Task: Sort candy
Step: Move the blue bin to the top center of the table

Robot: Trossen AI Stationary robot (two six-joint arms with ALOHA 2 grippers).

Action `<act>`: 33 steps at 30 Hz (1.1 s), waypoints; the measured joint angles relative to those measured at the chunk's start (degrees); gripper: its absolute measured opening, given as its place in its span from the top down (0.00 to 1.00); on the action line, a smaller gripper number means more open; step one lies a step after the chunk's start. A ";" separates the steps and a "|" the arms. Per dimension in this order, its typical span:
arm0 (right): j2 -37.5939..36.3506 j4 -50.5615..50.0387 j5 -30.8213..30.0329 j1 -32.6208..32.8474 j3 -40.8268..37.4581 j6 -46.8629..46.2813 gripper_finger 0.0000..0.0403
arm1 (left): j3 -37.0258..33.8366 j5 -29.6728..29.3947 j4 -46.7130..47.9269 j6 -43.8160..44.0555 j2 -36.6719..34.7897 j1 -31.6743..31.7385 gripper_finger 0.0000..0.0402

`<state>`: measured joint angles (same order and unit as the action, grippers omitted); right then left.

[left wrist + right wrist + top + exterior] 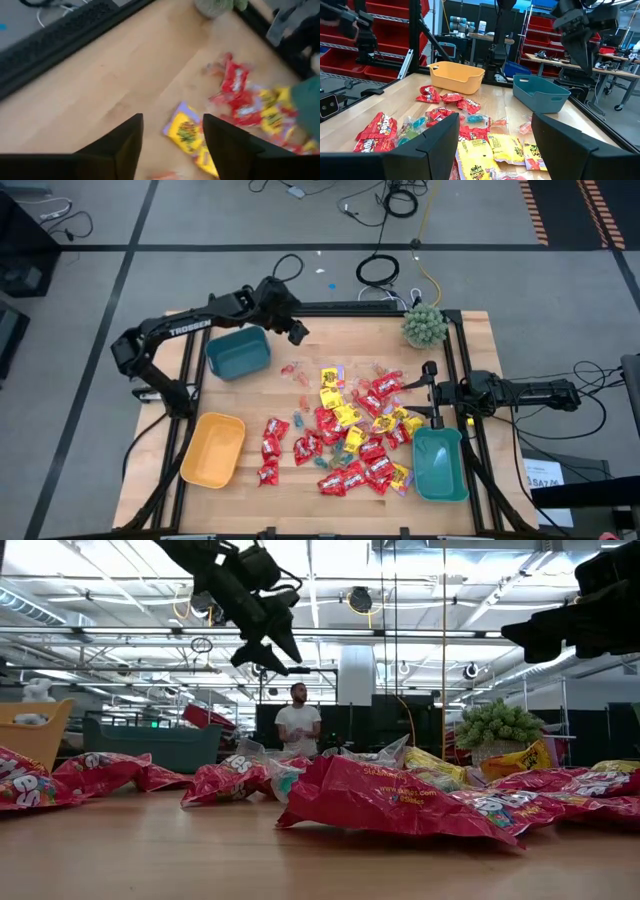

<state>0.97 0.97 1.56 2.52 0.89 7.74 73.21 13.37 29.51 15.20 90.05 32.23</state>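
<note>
Left claw [297,332] and right claw [432,394] both gape, empty.

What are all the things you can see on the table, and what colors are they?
candy: many pieces; red packets, yellow packets, a few small clear, pink or blue pieces; scattered across the middle of the table
teal bins: two; one at the far left of the table, one at the near right
orange bin: one; near left corner
green spiky plant: one; far right corner
wooden table: one, light wood
person: one, light top, standing in the room beyond the table
left gripper: dark, open, empty, raised beside the far teal bin
right gripper: dark, open, empty, over the pile's right edge by the near teal bin
</note>
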 joint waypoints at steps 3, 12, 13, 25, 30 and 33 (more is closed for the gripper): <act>0.00 0.00 0.00 -0.02 0.00 0.00 0.40 | -0.02 -4.61 0.36 -6.72 0.00 1.06 0.41; 0.00 0.00 0.00 -0.01 -0.01 -0.01 0.40 | 4.26 -15.02 19.08 -26.17 -4.07 7.99 0.44; 0.00 0.00 0.00 -0.02 0.00 0.00 0.40 | 4.31 -15.04 21.20 -27.63 -4.16 9.31 0.44; 0.00 0.00 0.00 0.00 -0.02 0.00 0.40 | -2.29 -13.85 32.56 -34.77 -4.01 24.81 0.44; 0.00 0.00 0.00 -0.01 -0.02 0.00 0.40 | -6.99 -11.35 32.92 -40.22 -3.88 26.10 0.44; 0.00 0.00 0.00 -0.02 0.00 0.00 0.40 | -9.33 -9.99 31.80 -41.07 -3.88 26.16 0.44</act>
<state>0.97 0.97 1.56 2.50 0.89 7.75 63.88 3.38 61.31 -25.87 86.17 58.39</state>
